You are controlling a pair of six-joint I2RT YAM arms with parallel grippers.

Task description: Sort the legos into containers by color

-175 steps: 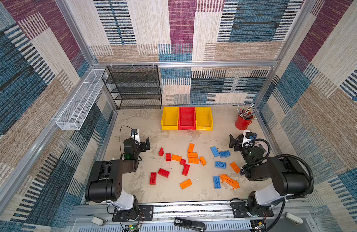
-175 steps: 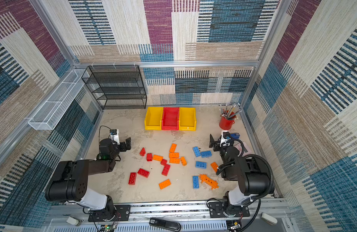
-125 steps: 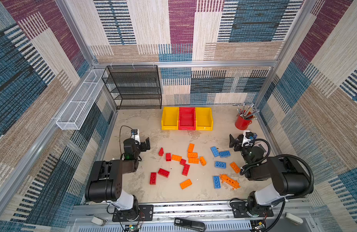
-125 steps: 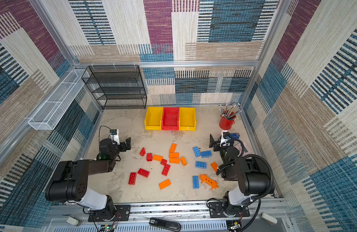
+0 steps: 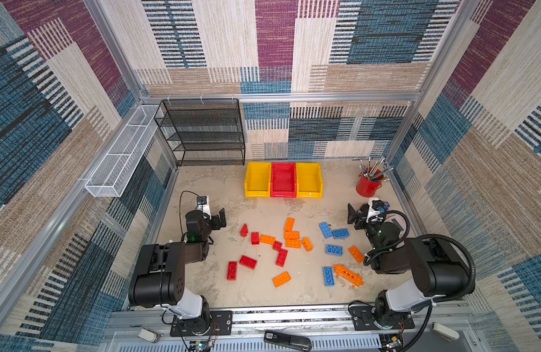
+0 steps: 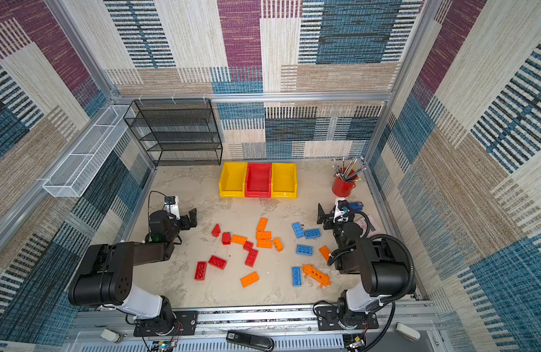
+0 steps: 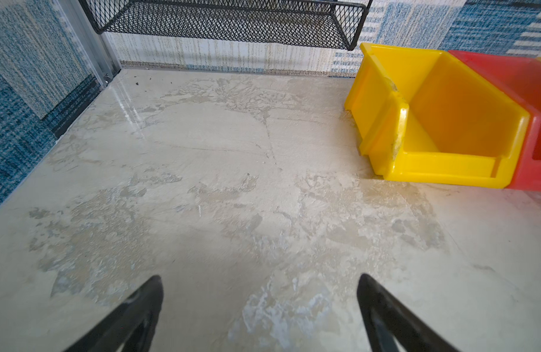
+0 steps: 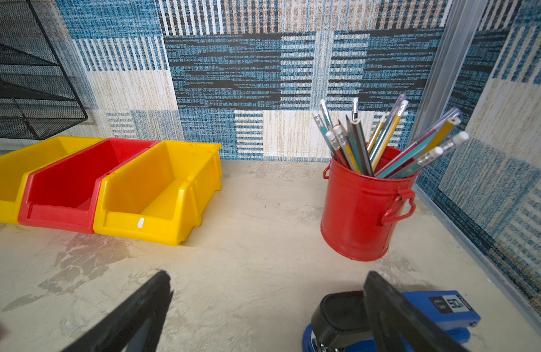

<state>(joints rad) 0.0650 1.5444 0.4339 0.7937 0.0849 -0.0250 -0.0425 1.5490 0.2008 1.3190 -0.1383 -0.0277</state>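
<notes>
Red legos (image 5: 248, 262), orange legos (image 5: 292, 235) and blue legos (image 5: 334, 250) lie scattered mid-table, with a long spiky orange piece (image 5: 348, 274) near the front right. The three containers stand side by side at the back: yellow (image 5: 257, 179), red (image 5: 283, 179), yellow (image 5: 309, 179), and all look empty. My left gripper (image 5: 219, 218) (image 7: 259, 278) is open over bare table, left of the bricks. On the right, beyond the blue bricks, my right gripper (image 5: 353, 215) (image 8: 267, 274) is also open and holds nothing.
A red cup of pencils (image 8: 363, 210) stands at the back right. A blue stapler (image 8: 440, 307) lies right beside the right gripper. A black wire shelf (image 5: 202, 134) fills the back left, and a white wire basket (image 5: 120, 155) hangs on the left wall.
</notes>
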